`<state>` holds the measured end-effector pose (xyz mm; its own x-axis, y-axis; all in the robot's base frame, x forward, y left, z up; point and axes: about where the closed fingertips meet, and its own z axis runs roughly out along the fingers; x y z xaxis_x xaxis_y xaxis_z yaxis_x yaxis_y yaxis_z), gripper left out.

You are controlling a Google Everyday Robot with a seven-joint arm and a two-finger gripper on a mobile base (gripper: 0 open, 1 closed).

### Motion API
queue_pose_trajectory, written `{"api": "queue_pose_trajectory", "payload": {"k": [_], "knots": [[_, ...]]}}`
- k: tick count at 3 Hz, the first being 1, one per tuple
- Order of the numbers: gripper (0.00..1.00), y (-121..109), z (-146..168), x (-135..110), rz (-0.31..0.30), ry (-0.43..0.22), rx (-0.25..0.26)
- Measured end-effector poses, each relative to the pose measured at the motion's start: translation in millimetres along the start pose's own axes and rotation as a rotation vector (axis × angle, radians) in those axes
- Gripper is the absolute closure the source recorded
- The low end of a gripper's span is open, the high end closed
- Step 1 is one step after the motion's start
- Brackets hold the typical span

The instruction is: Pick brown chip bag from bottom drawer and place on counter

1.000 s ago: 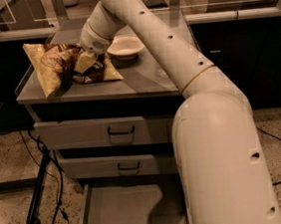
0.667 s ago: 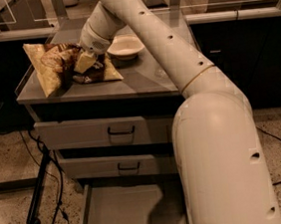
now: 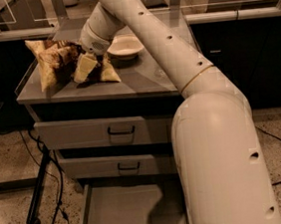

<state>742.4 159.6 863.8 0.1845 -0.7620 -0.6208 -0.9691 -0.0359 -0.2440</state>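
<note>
Camera view, pincer (image 3: 87, 68) buried in brown chip bag (image 3: 54, 59) on counter (image 3: 142, 80); grip unreadable

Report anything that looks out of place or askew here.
Two things. The bottom drawer hangs pulled out, while both upper drawers are shut. The brown chip bag lies crumpled and askew at the counter's left end, with the hand down on its right side, beside the bowl. Nothing looks spilled or broken.

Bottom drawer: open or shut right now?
Open. The bottom drawer is pulled out, its grey floor showing below the two upper drawers. The gripper is up at the brown chip bag on the counter.
</note>
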Motion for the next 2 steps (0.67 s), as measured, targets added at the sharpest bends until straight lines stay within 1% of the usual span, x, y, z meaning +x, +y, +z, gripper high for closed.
{"api": "queue_pose_trajectory", "payload": {"k": [1,2], "knots": [[0.00,0.0,0.1,0.0,0.000,0.000,0.000],[0.00,0.0,0.2,0.0,0.000,0.000,0.000]]}}
